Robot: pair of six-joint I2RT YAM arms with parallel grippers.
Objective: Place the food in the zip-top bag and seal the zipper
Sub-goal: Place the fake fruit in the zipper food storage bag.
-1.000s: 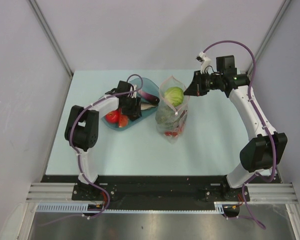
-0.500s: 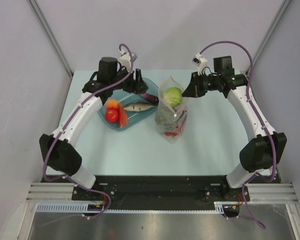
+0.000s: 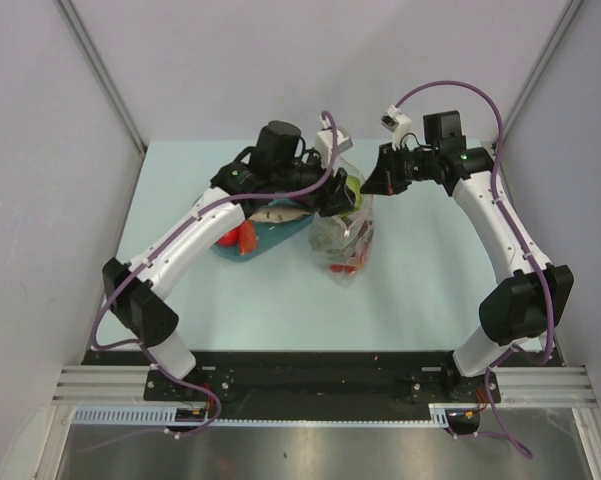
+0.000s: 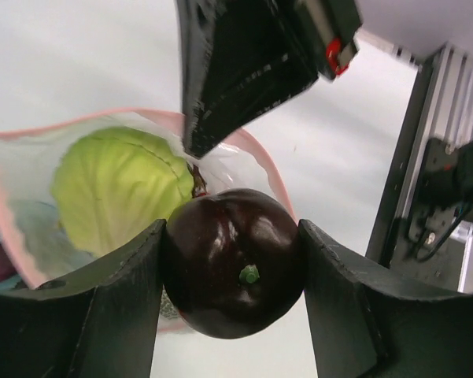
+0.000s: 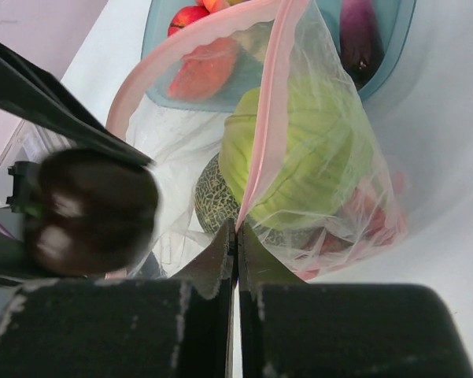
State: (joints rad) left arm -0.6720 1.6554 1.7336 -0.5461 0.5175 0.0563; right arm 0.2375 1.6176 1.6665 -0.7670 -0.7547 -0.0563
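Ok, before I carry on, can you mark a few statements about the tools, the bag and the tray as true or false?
1. The left tool grips a dark round food piece at the mouth of the bag. True.
2. The right tool is open and clear of the bag. False: it is shut, pinching the bag's pink rim.
3. The bag is empty. False: it holds a light green food, a dark green squash and red pieces.
4. A red tomato lies in the blue tray. True.
5. The bag is sealed. False: its mouth is open.
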